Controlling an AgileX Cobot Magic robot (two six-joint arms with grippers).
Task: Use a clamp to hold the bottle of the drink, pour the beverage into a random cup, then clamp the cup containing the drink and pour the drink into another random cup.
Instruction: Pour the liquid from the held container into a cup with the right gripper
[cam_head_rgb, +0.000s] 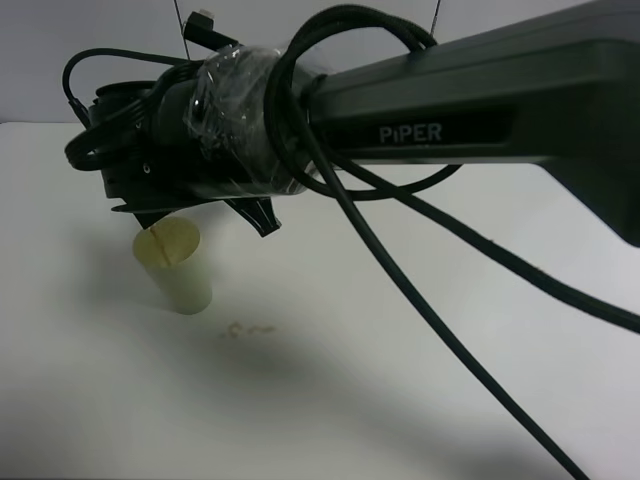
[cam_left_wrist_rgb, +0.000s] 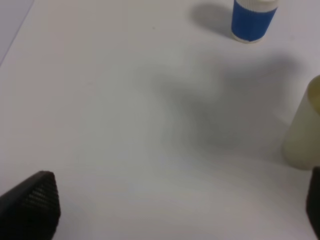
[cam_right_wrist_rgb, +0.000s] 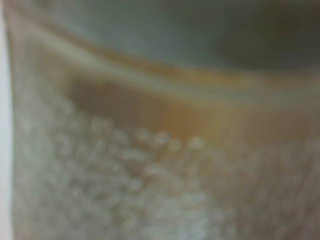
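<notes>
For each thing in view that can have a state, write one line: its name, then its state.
bottle: gripped, brown drink inside, view blurred.
yellow-green cup: upright, what looks like a thin brown stream entering.
right gripper: shut on bottle, above yellow-green cup.
left gripper: open, empty.
blue-and-white cup: upright, contents hidden.
table: few brownish drops beside yellow-green cup.

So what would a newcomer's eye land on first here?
The black PIPER arm stretching across the top of the high view, its wrapped wrist hanging over the pale yellow-green cup at left. Then small brownish drops on the table beside that cup, and the right wrist view filled by blurred, foamy brown beverage in the bottle.
</notes>
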